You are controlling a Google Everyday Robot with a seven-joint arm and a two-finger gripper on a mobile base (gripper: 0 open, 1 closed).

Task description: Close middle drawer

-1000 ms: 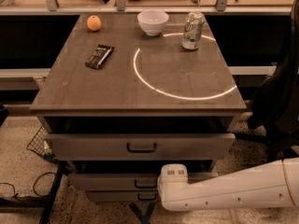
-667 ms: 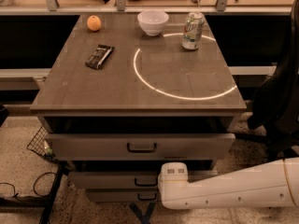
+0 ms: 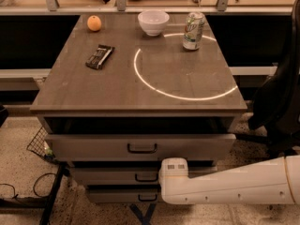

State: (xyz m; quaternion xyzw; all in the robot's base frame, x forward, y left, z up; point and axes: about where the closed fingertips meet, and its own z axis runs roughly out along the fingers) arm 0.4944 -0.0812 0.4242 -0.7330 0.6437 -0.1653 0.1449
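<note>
One middle drawer (image 3: 108, 175), end effector (image 3: 172, 170) at its front panel

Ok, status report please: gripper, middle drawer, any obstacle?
Gripper low, at middle drawer front, right of its handle. Drawer seems slightly out, hard to tell. Nothing seen blocking it.

The claw (image 3: 165, 175) is at the middle drawer (image 3: 108, 175) front, beside its handle (image 3: 146, 177).

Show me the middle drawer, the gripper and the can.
middle drawer (image 3: 103, 176): camera view, front panel, left part.
gripper (image 3: 174, 171): camera view, arm's white end by that drawer.
can (image 3: 193, 30): camera view, its side.
</note>
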